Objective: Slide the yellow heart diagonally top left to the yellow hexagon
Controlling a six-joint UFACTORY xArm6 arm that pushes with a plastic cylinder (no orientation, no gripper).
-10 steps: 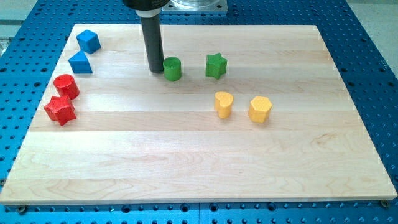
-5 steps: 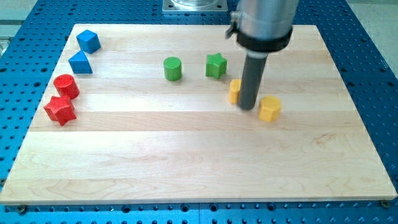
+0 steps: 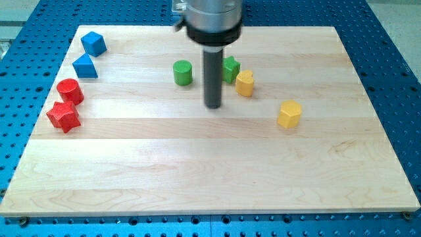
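Starting at the left edge of the frame, we see four blocks that have no part in this job: a blue cube (image 3: 93,43) at the upper left, a blue triangular block (image 3: 85,66) just below it, then a red cylinder (image 3: 69,91) and a red star (image 3: 64,116) lower down, close together. Moving right, a green cylinder (image 3: 183,72) stands alone in the upper middle of the wooden surface (image 3: 197,171).

Our end effector is a plain rod with nothing to clench or release, so it grasps nothing; my tip (image 3: 212,105) rests on the surface just right of the green cylinder and a little below it, and apart from every block. The rod partly hides the green star (image 3: 231,68) behind it.

Touching or nearly touching the green star's lower right side is the yellow heart (image 3: 245,83), right of centre in the upper half of the frame. The yellow hexagon (image 3: 289,114) lies well apart from it, lower and further right.

We judge the heart to be light, rigid and quick to slide on smooth wood, and likely to spin if pushed off-centre. There is nowhere to take hold; we should press squarely on a side face, low down, in line with its middle.
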